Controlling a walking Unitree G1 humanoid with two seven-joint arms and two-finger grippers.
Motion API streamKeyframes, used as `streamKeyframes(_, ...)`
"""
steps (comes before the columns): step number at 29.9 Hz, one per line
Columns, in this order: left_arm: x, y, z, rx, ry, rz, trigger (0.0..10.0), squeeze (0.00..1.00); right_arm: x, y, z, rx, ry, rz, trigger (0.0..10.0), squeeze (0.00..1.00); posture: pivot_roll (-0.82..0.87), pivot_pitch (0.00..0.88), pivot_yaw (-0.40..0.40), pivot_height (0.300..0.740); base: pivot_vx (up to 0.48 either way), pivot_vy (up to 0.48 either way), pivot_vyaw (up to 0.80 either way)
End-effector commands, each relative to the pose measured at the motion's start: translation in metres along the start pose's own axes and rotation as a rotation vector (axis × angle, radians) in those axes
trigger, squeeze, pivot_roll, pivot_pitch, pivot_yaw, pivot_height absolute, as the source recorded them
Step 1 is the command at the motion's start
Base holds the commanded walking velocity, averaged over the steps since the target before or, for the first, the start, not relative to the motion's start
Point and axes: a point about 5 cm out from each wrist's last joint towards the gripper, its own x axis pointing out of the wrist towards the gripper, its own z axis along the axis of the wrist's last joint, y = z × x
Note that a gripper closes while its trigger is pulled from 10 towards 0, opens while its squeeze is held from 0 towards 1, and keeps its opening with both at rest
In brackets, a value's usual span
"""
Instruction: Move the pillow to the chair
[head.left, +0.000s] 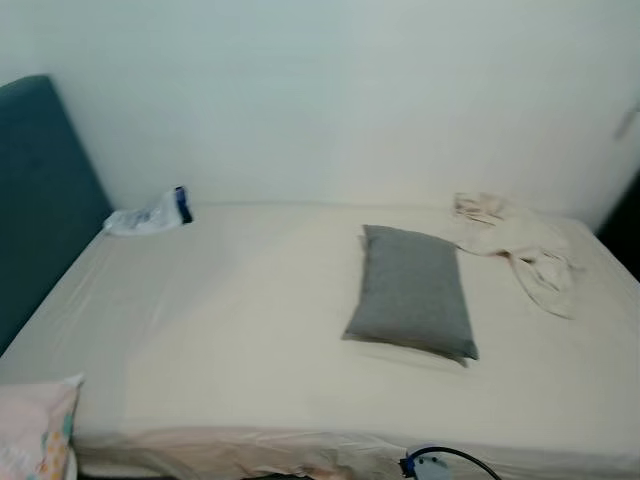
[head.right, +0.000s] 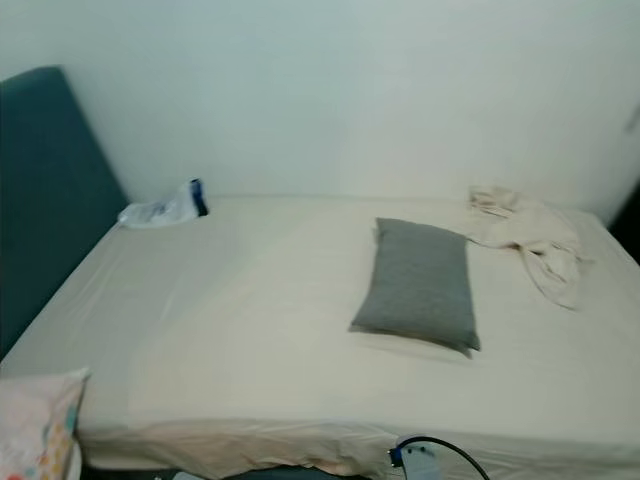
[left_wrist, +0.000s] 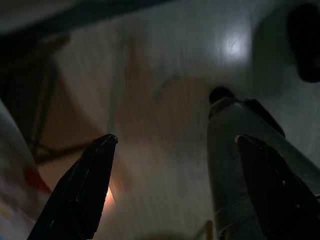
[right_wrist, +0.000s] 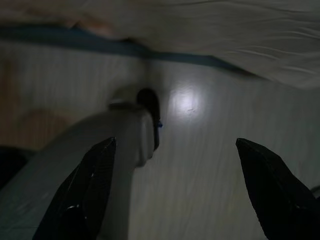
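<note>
A grey pillow (head.left: 414, 292) lies flat on the bed (head.left: 230, 330), right of its middle, its long side running away from me. A second pillow, pale with a coloured print (head.left: 35, 430), sticks into view at the bed's near left corner. My left gripper (left_wrist: 172, 187) hangs low with its black fingers wide apart over a dim shiny floor. My right gripper (right_wrist: 175, 190) hangs the same way, fingers spread, the bed sheet's edge beyond it. Nothing is between either pair of fingers.
A dark teal headboard (head.left: 40, 190) stands at the bed's left end. A crumpled plastic bag (head.left: 150, 213) lies in the far left corner and a bunched cream cloth (head.left: 520, 250) in the far right. A white wall backs the bed. A black cable (head.left: 445, 460) is at the near edge.
</note>
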Motion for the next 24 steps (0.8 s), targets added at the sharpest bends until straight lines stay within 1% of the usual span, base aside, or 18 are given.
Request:
streamKeyframes(1,-0.001,0.006,-0.003,0.005,0.003,0.005,10.0,0.00,0.001,0.006,0.006,0.021,-0.020,0.009,10.0,0.00,-0.03,0.000,0.065,0.740,0.000,0.000,-0.71)
streamKeyframes(2,-0.001,0.012,-0.003,0.016,0.011,0.015,10.0,0.00,0.002,0.010,0.012,0.025,-0.037,0.021,10.0,0.00,-0.02,0.000,0.059,0.740,0.000,0.000,-0.71)
streamKeyframes(4,-0.001,0.020,0.002,-0.063,-0.012,0.034,10.0,0.00,0.003,0.018,0.021,0.009,-0.057,0.054,10.0,0.00,-0.01,0.000,0.054,0.740,0.000,0.000,-0.71)
streamKeyframes(5,-0.002,0.023,0.004,-0.089,-0.022,0.040,10.0,0.00,0.003,0.022,0.022,-0.003,-0.059,0.065,10.0,0.00,0.00,0.000,0.042,0.740,0.000,0.000,-0.71)
streamKeyframes(7,-0.002,0.028,0.009,-0.100,-0.037,0.057,10.0,0.00,0.003,0.029,0.021,-0.055,-0.047,0.089,10.0,0.00,0.01,0.000,0.021,0.740,0.000,0.000,-0.71)
streamKeyframes(8,-0.002,0.032,0.012,-0.126,-0.047,0.073,10.0,0.00,0.003,0.032,0.020,-0.094,-0.038,0.100,10.0,0.00,0.03,0.000,0.010,0.740,0.000,0.000,-0.71)
streamKeyframes(9,-0.001,0.034,0.016,-0.172,-0.063,0.083,10.0,0.00,0.003,0.035,0.021,-0.116,-0.036,0.110,10.0,0.00,0.04,0.000,0.004,0.740,0.000,0.000,-0.71)
streamKeyframes(12,-0.002,0.043,0.030,-0.269,-0.113,0.110,10.0,0.00,0.004,0.041,0.026,-0.145,-0.043,0.131,10.0,0.00,0.06,0.000,-0.012,0.740,0.000,0.000,-0.71)
streamKeyframes(15,-0.002,0.045,0.041,-0.278,-0.145,0.117,10.0,0.00,0.004,0.042,0.027,-0.094,-0.043,0.126,10.0,0.00,0.07,0.000,-0.018,0.740,0.000,0.000,-0.71)
streamKeyframes(16,-0.002,0.045,0.041,-0.278,-0.145,0.117,10.0,0.00,0.004,0.042,0.027,-0.094,-0.043,0.126,10.0,0.00,0.07,0.000,-0.018,0.740,0.000,0.000,-0.71)
streamKeyframes(17,-0.002,0.047,0.046,-0.267,-0.157,0.119,10.0,0.00,0.004,0.046,0.028,-0.105,-0.045,0.139,10.0,0.00,0.07,0.000,-0.018,0.740,0.000,0.000,-0.71)
streamKeyframes(19,-0.002,0.047,0.048,-0.228,-0.160,0.116,10.0,0.00,0.004,0.049,0.030,-0.110,-0.052,0.146,10.0,0.00,0.07,0.000,-0.017,0.740,0.000,0.000,-0.71)
streamKeyframes(20,-0.002,0.046,0.048,-0.197,-0.156,0.115,10.0,0.00,0.004,0.051,0.032,-0.091,-0.058,0.151,10.0,0.00,0.07,0.000,-0.011,0.740,0.000,0.000,-0.71)
streamKeyframes(22,-0.001,0.044,0.046,-0.193,-0.148,0.113,10.0,0.00,0.004,0.052,0.032,-0.092,-0.059,0.153,10.0,0.00,0.06,0.000,0.002,0.740,0.000,0.000,-0.71)
streamKeyframes(24,0.000,0.033,0.041,-0.148,-0.123,0.080,10.0,0.00,0.004,0.050,0.033,-0.094,-0.060,0.148,10.0,0.00,0.06,0.000,0.024,0.740,0.000,0.000,-0.71)
